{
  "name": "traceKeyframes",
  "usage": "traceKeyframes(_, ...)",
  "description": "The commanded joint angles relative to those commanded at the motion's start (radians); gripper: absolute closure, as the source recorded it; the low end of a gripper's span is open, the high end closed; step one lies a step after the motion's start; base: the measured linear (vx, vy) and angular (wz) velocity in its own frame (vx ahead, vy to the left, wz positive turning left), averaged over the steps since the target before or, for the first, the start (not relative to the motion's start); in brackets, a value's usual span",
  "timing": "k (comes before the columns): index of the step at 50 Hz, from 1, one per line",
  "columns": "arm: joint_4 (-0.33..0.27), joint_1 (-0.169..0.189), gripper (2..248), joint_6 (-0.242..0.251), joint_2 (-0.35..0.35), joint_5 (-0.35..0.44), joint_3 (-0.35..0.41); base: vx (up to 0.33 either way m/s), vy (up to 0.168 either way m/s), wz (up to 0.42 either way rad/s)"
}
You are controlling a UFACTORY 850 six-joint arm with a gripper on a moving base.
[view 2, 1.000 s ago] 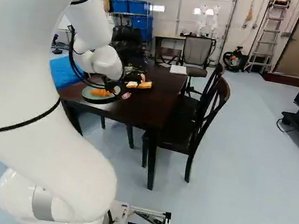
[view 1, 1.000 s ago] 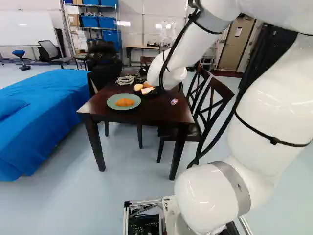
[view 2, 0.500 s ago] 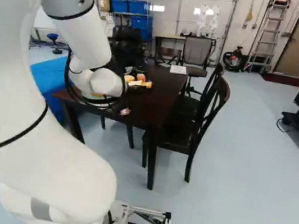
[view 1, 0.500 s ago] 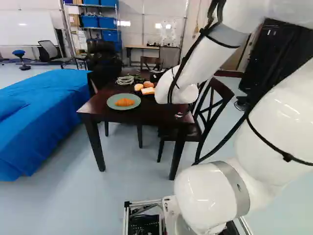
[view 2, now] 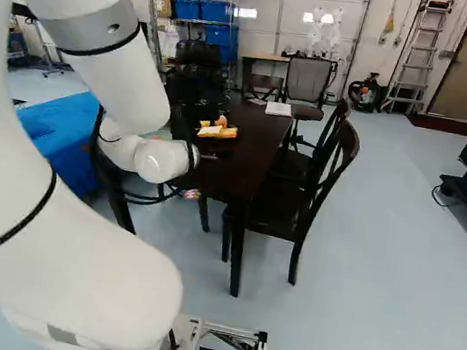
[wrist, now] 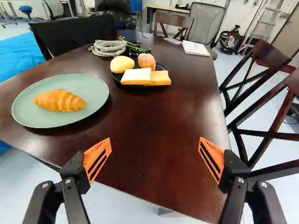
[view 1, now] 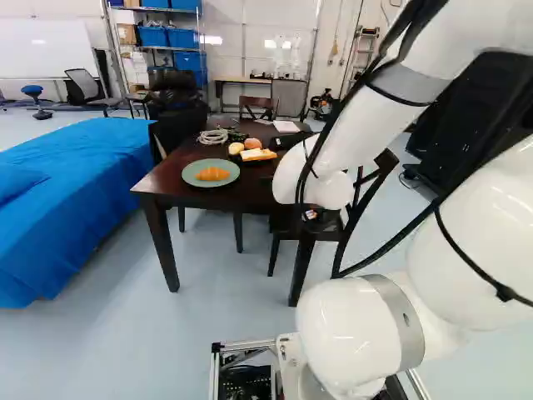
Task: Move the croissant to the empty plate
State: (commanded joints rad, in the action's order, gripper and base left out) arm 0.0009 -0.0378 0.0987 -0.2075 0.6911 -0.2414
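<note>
Jaws stand wide open near the close edge of the dark wooden table (wrist: pixel 159 140), nothing between their orange pads (wrist: pixel 97 160). Dipping or turning them while low could knock a pad on that edge, so lifting first looks wiser. On one side, near a table corner, the croissant (wrist: pixel 60 100) lies on the pale green plate (wrist: pixel 96 95). That seems the goal met; a low sweep that way could catch the rim and roll the croissant off. On the other side, cross-backed chairs (wrist: pixel 268 133) crowd the long edge, and a wide swing might clip one. Tabletop ahead gives some room, up to the black plate (wrist: pixel 161 67) of bread slices (wrist: pixel 137 75); beyond it lie coiled cable (wrist: pixel 108 47) and a notebook (wrist: pixel 196 48), better backed away from than reached over.
</note>
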Motion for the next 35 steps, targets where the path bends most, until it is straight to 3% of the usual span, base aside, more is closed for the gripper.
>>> traceKeyframes(35,-0.001,0.032,3,-0.084,-0.061,0.155,0.132,0.000,0.000,0.000)
